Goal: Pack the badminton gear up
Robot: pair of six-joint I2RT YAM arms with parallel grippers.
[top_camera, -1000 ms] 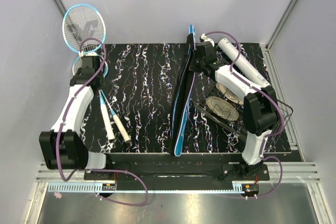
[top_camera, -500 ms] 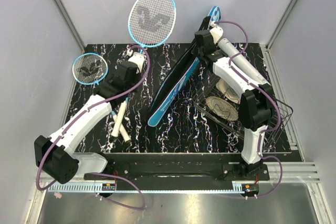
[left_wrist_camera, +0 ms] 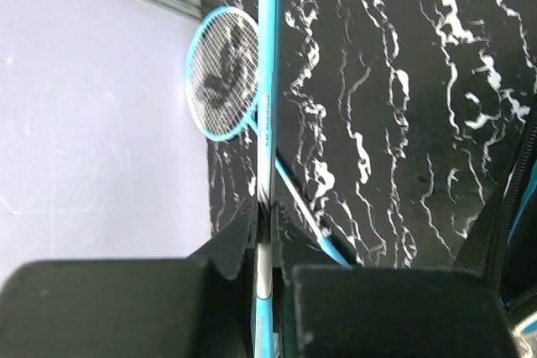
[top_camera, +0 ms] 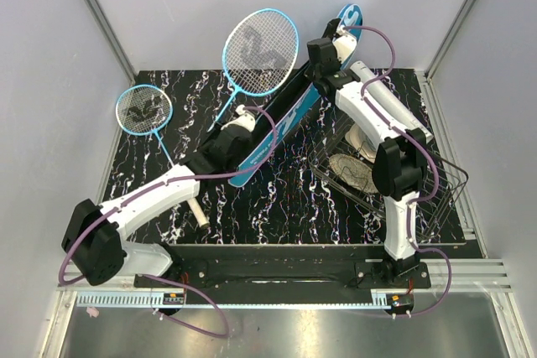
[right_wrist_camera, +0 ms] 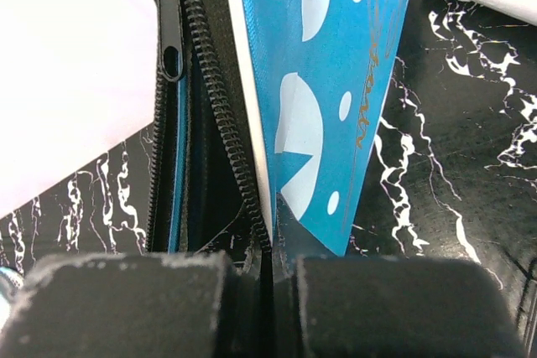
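To the left of the left tool (top_camera: 242, 119), one racket (top_camera: 144, 110) lies flat on the desk (top_camera: 285, 207); its light-blue head is near the desk's left edge and its shaft runs back under the left arm, with the white handle end showing on the near side of that arm; in the left wrist view this racket (left_wrist_camera: 222, 73) sits beyond and to the left of the fingers (left_wrist_camera: 226, 249). The left tool (left_wrist_camera: 267, 266) is closed tight on the thin shaft of the second racket (left_wrist_camera: 267, 81), the jaws pinching it with no gap to be seen; from the tool this held racket (top_camera: 260, 52) rises up and away, its head lifted off the desk in front of the back wall. Just to the right of the left tool lies the blue cover (top_camera: 281, 123), tilted; its low end rests by the left wrist and its far end is up at the right tool (top_camera: 319, 56). The right tool (right_wrist_camera: 264, 270) is clamped shut on the cover (right_wrist_camera: 336, 81) at its edge, right beside the open zipper (right_wrist_camera: 214, 106); the printed blue face stands to the right of the jaws, the dark inside to the left. To the right of and nearer than the right tool, a black wire basket (top_camera: 428, 182) stands on the desk with round woven discs (top_camera: 354, 172) in it.
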